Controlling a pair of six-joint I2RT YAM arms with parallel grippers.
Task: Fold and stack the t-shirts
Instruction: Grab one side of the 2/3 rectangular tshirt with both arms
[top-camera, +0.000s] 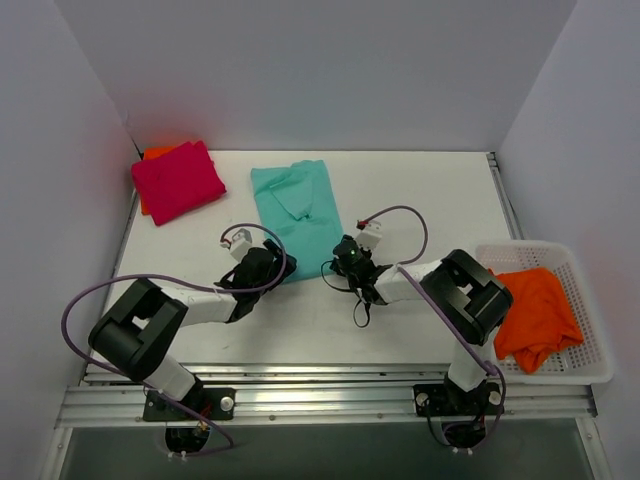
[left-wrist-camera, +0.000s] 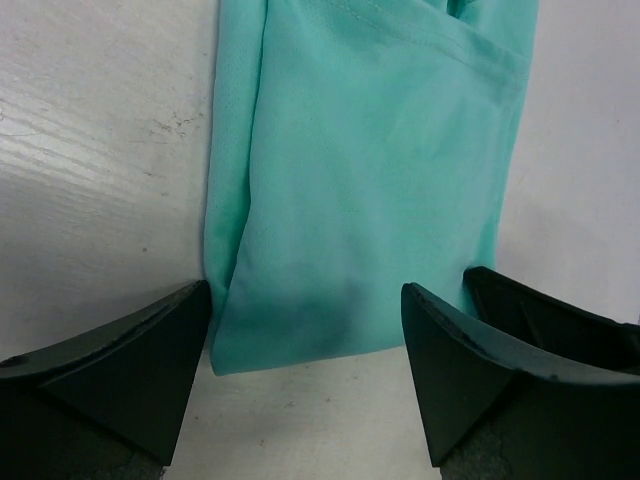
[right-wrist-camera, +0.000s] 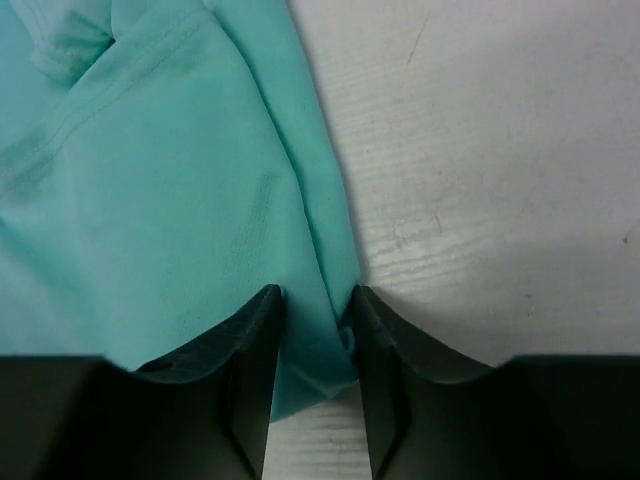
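A teal t-shirt (top-camera: 293, 203), folded into a long strip, lies flat at the table's middle. My left gripper (top-camera: 270, 262) sits low at the strip's near left corner. In the left wrist view that gripper (left-wrist-camera: 305, 290) is open, its fingers straddling the teal hem (left-wrist-camera: 330, 330) without pinching it. My right gripper (top-camera: 341, 258) is at the near right corner. In the right wrist view its jaws (right-wrist-camera: 315, 292) stand narrow, with the teal cloth's edge (right-wrist-camera: 318, 330) bunched between them. A folded magenta t-shirt (top-camera: 178, 180) lies at the back left on an orange one (top-camera: 151, 153).
A white basket (top-camera: 520, 248) at the right edge holds a crumpled orange t-shirt (top-camera: 535, 315). Purple cables (top-camera: 400, 215) loop off both wrists. Grey walls close the back and both sides, and a metal rail (top-camera: 320, 405) runs along the near edge.
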